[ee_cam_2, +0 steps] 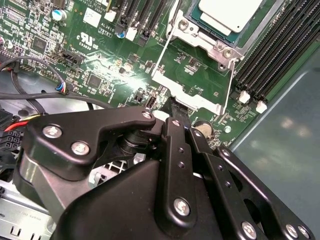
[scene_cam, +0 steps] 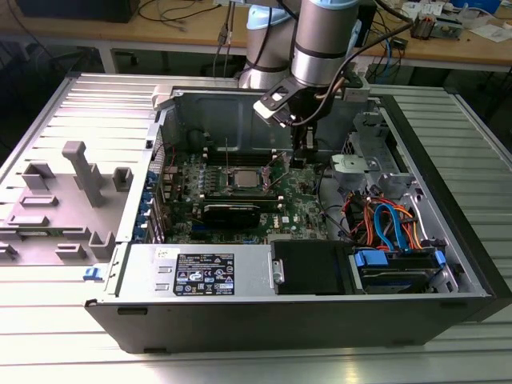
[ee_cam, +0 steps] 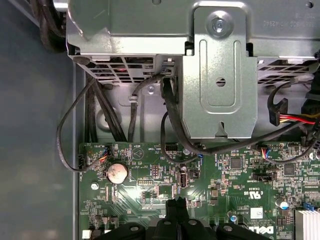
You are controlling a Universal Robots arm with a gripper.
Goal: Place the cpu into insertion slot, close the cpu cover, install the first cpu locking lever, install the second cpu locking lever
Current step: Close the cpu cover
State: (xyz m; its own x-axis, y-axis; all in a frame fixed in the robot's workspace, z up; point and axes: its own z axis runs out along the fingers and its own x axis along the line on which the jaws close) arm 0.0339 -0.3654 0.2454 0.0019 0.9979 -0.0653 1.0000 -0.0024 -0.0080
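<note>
Closest thing in the second wrist view is the gripper (ee_cam_2: 174,112). Its fingers look pinched together with nothing between them, and the tip is right up against the edge of the cover (ee_cam_2: 192,97).

My take on the cover: thin stamped steel, light and stiff, and it swings on a hinge, so it'll move easily but will skate under a smooth fingertip. I'd push on the solid frame near its free edge, never through the cut-out. It's a dull silver plate and it seems to be still tipped open, though I can't say for sure from this angle.

Two thin wire levers (ee_cam_2: 161,50) run up either side of it, neither one hooked down as far as I can see.

Just past that, the cpu (ee_cam_2: 227,15) is already sitting in the slot (ee_cam_2: 217,49), pale metal top fully bare, flat, silver rim around it. Green board (ee_cam_2: 100,55) all round. In the exterior view it's mid-board (scene_cam: 244,178), with the gripper just to that view's right.
</note>
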